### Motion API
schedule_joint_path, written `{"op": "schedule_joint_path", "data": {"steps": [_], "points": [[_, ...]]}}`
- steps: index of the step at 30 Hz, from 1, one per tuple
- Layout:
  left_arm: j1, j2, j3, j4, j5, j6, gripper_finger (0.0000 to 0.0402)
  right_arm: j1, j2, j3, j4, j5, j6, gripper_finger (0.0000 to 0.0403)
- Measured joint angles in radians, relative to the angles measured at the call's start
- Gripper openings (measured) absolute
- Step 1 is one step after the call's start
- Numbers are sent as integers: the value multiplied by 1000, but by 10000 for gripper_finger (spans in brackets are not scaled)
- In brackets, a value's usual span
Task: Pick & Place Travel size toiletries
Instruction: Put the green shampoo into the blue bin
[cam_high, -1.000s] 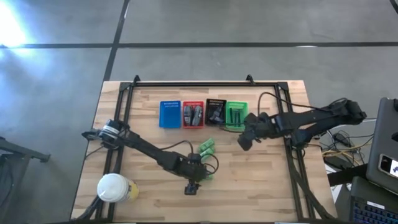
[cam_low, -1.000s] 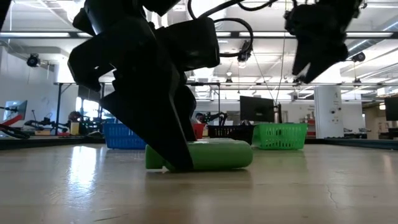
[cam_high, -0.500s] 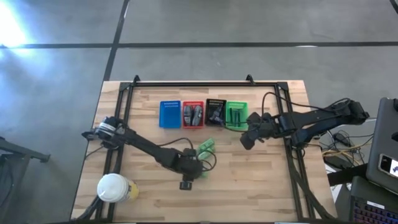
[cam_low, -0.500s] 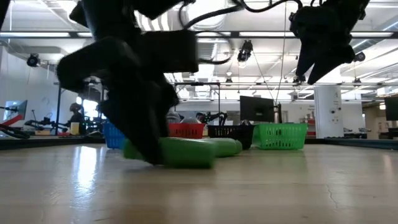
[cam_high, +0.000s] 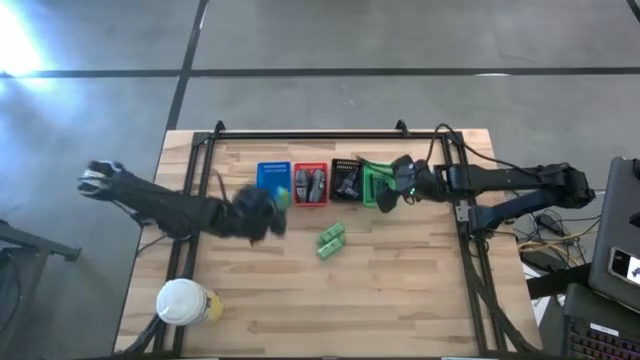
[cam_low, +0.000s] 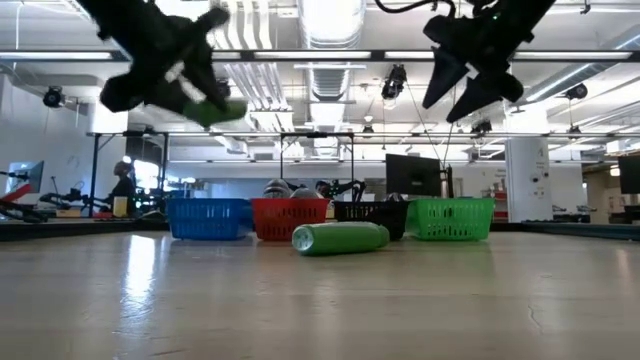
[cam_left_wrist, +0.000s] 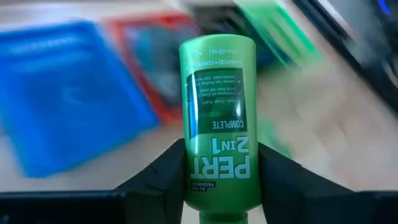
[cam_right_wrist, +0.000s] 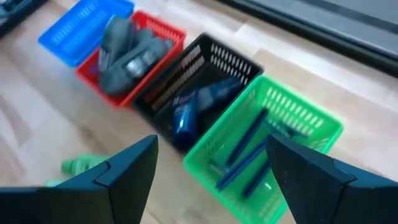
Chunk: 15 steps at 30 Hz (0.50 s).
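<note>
- Green tube gripped in left gripper, fingers clamped on its lower body, lifted near blue basket.
- Likely light, stiff, slick plastic; mid-body grip best.
- Left arm raised across table.
- Right gripper spread wide, empty, above green basket.
- Two green tubes lie on table.

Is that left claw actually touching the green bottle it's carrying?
Touching. The left wrist view shows the left gripper with both dark fingers pressed against the green bottle.
</note>
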<state>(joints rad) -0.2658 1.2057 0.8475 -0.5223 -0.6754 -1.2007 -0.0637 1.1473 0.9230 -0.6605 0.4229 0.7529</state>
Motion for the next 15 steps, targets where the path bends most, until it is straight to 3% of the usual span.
{"op": "schedule_joint_path", "data": {"steps": [2,5,11,15], "points": [[98,-62,-49,-37,-6,-68,156,-31,0,0,13,0,-6,299],[271,-110,-116,-49,100,-74,156,-65,0,0,15,-1,-12,301],[551,-110,-192,30,303,113,163,-72,0,0,22,-20,-4,308],[644,-91,-205,131,347,213,178,-73,39,0,64,-161,-28,313]]}}
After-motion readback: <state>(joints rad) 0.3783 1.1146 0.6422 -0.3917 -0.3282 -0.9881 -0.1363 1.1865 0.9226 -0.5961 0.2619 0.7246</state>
